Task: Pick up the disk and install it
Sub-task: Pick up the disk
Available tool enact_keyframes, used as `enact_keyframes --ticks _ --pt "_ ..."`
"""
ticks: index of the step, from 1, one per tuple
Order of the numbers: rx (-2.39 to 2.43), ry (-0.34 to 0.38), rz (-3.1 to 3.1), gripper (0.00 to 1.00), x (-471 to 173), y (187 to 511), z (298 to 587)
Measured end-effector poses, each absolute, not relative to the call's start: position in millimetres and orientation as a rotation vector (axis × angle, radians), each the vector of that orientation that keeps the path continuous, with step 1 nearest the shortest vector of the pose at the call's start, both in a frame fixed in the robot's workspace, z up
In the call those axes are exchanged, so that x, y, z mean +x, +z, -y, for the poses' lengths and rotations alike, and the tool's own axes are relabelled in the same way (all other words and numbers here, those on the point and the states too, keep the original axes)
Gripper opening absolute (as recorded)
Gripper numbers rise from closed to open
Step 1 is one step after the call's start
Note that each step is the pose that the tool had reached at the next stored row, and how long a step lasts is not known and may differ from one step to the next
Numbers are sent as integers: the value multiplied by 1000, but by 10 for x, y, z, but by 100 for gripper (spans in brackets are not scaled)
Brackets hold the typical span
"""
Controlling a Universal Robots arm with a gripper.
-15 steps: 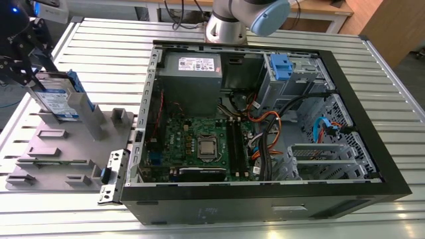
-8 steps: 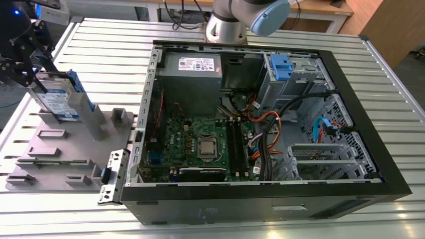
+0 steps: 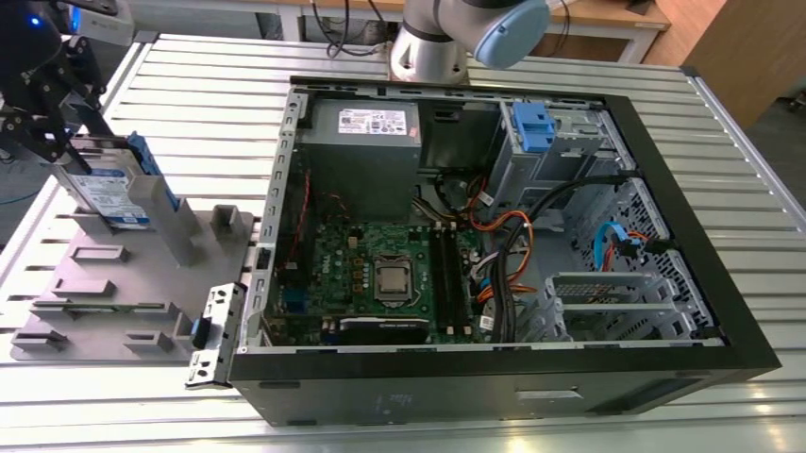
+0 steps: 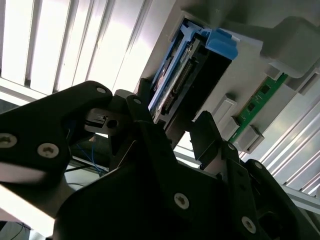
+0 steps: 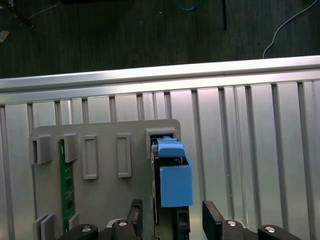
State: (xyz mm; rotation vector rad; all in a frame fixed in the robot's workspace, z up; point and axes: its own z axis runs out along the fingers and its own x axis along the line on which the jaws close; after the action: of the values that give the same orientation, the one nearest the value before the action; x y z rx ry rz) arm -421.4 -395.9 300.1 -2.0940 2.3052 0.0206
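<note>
Disk (image 3: 111, 193) upright in grey fixture (image 3: 113, 311); tool (image 5: 173, 207) part open, 2 fingers (image 5: 212, 220) straddling disk's upper end.

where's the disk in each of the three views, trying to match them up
Exterior view: the disk stands upright in the grey holder plate, at the exterior view's left.
Second wrist view: the disk is seen edge-on with its connector showing, just ahead of the gripper.
First wrist view: the disk sits in the plate's end slot, its blue carrier facing the camera.
Shared landmark: the grey holder plate.
</note>
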Motion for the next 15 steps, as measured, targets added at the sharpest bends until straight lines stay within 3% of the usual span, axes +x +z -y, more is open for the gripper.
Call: enact_keyframes --ticks 15 --pt "-2094 21 -2305 59 -4173 3024 3957"
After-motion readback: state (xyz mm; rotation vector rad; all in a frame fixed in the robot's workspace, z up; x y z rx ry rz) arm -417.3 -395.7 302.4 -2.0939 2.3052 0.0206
